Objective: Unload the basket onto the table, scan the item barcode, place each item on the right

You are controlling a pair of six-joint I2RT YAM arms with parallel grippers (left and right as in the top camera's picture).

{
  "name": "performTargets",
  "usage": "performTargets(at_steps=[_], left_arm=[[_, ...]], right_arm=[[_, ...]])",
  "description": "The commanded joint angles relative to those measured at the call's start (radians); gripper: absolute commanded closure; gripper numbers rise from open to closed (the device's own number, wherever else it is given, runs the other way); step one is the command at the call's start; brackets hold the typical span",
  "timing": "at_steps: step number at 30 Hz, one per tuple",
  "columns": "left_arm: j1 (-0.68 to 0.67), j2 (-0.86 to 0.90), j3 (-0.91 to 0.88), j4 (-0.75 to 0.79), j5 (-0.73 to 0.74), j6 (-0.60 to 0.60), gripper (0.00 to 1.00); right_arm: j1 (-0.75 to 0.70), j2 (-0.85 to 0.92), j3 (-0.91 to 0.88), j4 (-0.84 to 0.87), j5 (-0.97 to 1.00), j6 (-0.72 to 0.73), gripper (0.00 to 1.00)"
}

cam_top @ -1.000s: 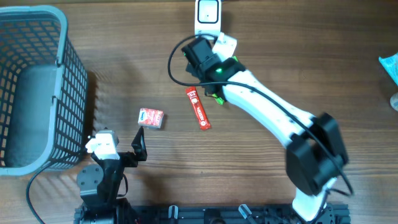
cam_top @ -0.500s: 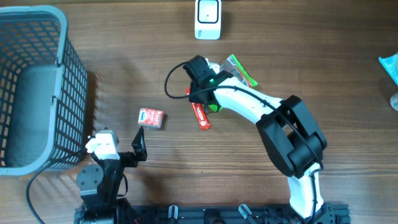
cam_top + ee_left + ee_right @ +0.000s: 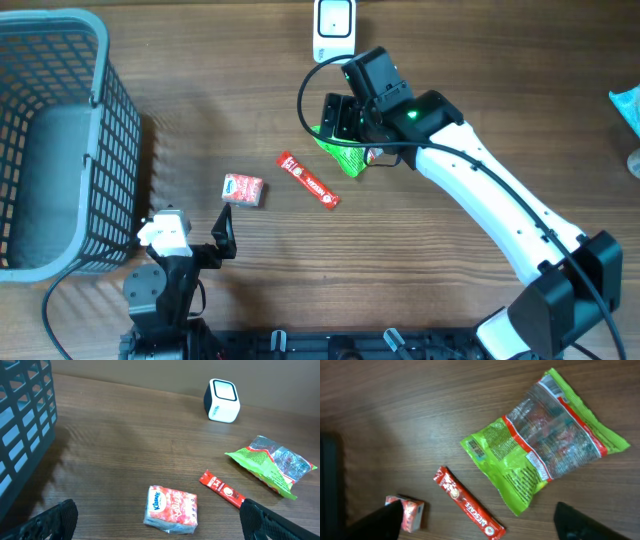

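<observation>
A white barcode scanner stands at the table's far edge. A green snack bag lies flat just below it, its printed back facing up. My right gripper hovers open over the bag's near end, holding nothing. A red Nescafe stick lies diagonally to the bag's left. Further left sits a Kleenex tissue pack. My left gripper stays open near the front edge, short of the tissue pack.
A tall grey mesh basket fills the left side of the table. A bluish wrapper shows at the right edge. The right arm's white link stretches diagonally across the right half.
The right arm rose and shifted a little. The green bag now lies on the table under the open right gripper. The red stick has shifted left and turned more diagonal.
</observation>
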Motion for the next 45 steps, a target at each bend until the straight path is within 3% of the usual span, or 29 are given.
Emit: performTargets(at_steps=[1, 3, 5, 9, 11, 13, 16, 17, 20, 21, 22, 23, 24, 25, 27, 31, 33, 34, 35, 36, 38, 39, 41, 45], left_arm=[[0.0, -0.006, -0.003, 0.003, 0.002, -0.012, 0.0], [0.0, -0.006, -0.003, 0.003, 0.002, -0.012, 0.0], [0.0, -0.006, -0.003, 0.003, 0.002, -0.012, 0.0], [0.0, -0.006, -0.003, 0.003, 0.002, -0.012, 0.0], [0.0, -0.006, -0.003, 0.003, 0.002, -0.012, 0.0], [0.0, -0.006, -0.003, 0.003, 0.002, -0.012, 0.0], [0.0, -0.006, -0.003, 0.003, 0.002, -0.012, 0.0], [0.0, -0.006, -0.003, 0.003, 0.002, -0.012, 0.0], [0.0, -0.006, -0.003, 0.003, 0.002, -0.012, 0.0], [0.0, -0.006, -0.003, 0.003, 0.002, -0.012, 0.0], [0.0, -0.006, -0.003, 0.003, 0.002, -0.012, 0.0], [0.0, -0.006, -0.003, 0.003, 0.002, -0.012, 0.0], [0.0, -0.006, -0.003, 0.003, 0.002, -0.012, 0.0], [0.0, -0.006, -0.003, 0.003, 0.002, -0.012, 0.0], [0.0, -0.006, -0.003, 0.003, 0.002, -0.012, 0.0], [0.0, -0.006, -0.003, 0.003, 0.002, -0.012, 0.0], [0.0, -0.006, -0.003, 0.003, 0.002, -0.012, 0.0], [0.0, -0.006, -0.003, 0.003, 0.002, -0.012, 0.0], [0.0, -0.006, -0.003, 0.003, 0.002, -0.012, 0.0], [0.0, -0.006, -0.003, 0.003, 0.002, -0.012, 0.0], [0.0, -0.006, -0.003, 0.003, 0.002, -0.012, 0.0], [0.0, -0.006, -0.003, 0.003, 0.002, -0.012, 0.0], [0.0, -0.006, -0.003, 0.003, 0.002, -0.012, 0.0], [0.0, -0.006, -0.003, 0.003, 0.002, -0.012, 0.0]], right_arm=[[0.001, 0.071, -0.036, -0.008, 0.056, 0.158, 0.0], [-0.004, 0.143, -0.066, 0.027, 0.06, 0.346, 0.0], [-0.002, 0.226, -0.072, 0.101, 0.035, 0.323, 0.05], [0.0, 0.413, -0.072, 0.148, -0.088, 0.362, 0.39], [0.01, 0.455, -0.072, 0.142, -0.216, 0.361, 0.61], [0.021, 0.457, -0.071, 0.119, -0.27, 0.36, 0.76], [0.034, 0.407, -0.071, -0.063, -0.273, 0.274, 0.95], [0.033, 0.335, -0.071, -0.203, -0.162, 0.244, 0.96], [0.033, 0.173, -0.065, -0.212, -0.138, 0.124, 0.92], [0.033, 0.143, -0.063, -0.204, -0.137, 0.109, 0.86], [0.033, 0.077, -0.063, -0.184, -0.126, 0.098, 0.69], [0.033, 0.029, -0.063, -0.163, -0.1, 0.098, 0.34], [0.032, -0.004, -0.063, -0.14, -0.084, 0.099, 0.21], [0.032, -0.038, -0.063, -0.106, -0.074, 0.101, 0.17], [0.032, -0.046, -0.063, -0.071, -0.066, 0.115, 0.16], [0.031, 0.012, -0.072, -0.174, 0.097, 0.292, 0.16], [0.027, 0.05, -0.072, -0.208, 0.165, 0.378, 0.54], [0.025, 0.067, -0.072, -0.209, 0.163, 0.379, 0.67], [0.024, 0.083, -0.072, -0.209, 0.144, 0.379, 0.68], [0.024, 0.101, -0.072, -0.204, 0.105, 0.368, 0.64], [0.026, 0.14, -0.072, -0.169, -0.032, 0.217, 0.28], [0.026, 0.169, -0.072, -0.152, -0.111, 0.151, 0.26], [0.026, 0.212, -0.072, -0.079, -0.132, 0.115, 0.32], [0.017, 0.259, -0.072, 0.127, -0.132, 0.102, 0.36]])
